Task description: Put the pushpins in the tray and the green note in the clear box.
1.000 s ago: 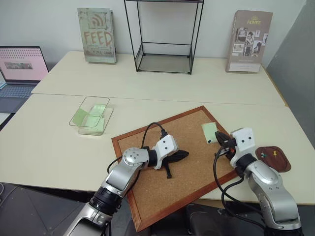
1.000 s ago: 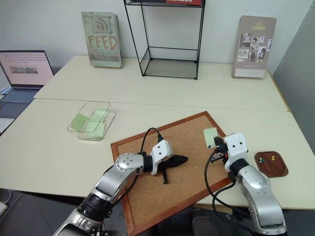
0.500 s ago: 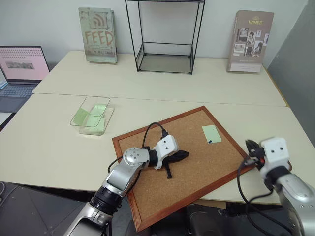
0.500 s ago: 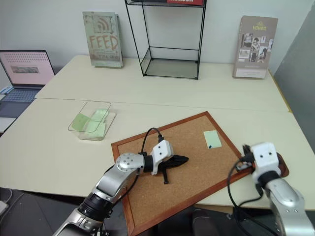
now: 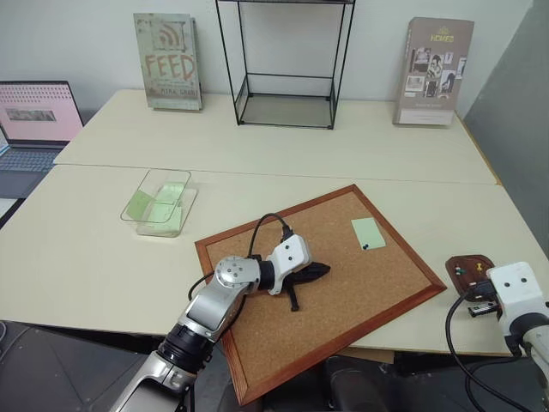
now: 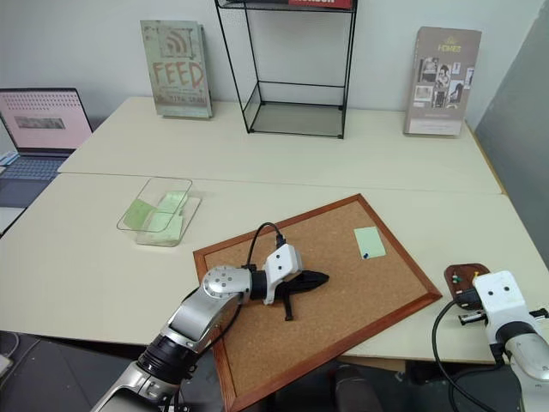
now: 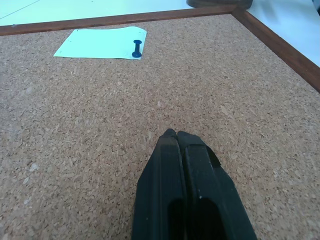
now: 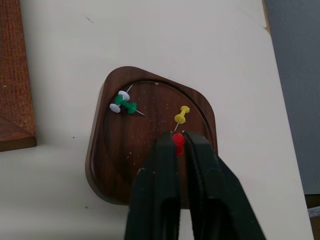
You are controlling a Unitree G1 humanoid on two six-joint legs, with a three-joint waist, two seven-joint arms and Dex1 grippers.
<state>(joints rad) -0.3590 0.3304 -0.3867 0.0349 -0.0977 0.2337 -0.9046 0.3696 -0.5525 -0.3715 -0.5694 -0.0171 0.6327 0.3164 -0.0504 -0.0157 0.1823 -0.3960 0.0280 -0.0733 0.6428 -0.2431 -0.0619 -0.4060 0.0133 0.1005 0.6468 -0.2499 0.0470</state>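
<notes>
We've got the right gripper (image 8: pixel 178 142) hanging directly over the tray (image 8: pixel 105 165), a red pushpin (image 8: pixel 178 139) pinched between its fingertips, jaws only a sliver apart w/ the pin's head wedged in that gap. Looks to us like release is the step in hand: pin sits straight above the dish floor, so a drop should land inside the rim. Already in the tray: a yellow pushpin (image 8: pixel 181 115) just beyond the fingertips, and a green-and-white pair (image 8: pixel 123 103) lying together nearer the corkboard side. Tray itself sits on the table (image 5: pixel 103 249) off the corkboard's (image 5: pixel 343 283) right corner, close to but not touching the frame.

Now the relation the next bit turns on: the green note (image 5: pixel 368 233) lies flat near the board's far right corner, one dark pushpin (image 7: pixel 137 48) stuck through its near edge. The left gripper (image 7: pixel 175 136) rests on the cork mid-board, fingers pressed fully together, nothing held, pointing across toward that note. So note lies ahead of the left gripper along its pointing line, well apart. Right gripper is farther from it, we reckon, just past the frame.

Clear box (image 5: pixel 159 202) sits on the table off the board's far left corner, green slips inside, well away from the note. Dark pin has to come out first.
</notes>
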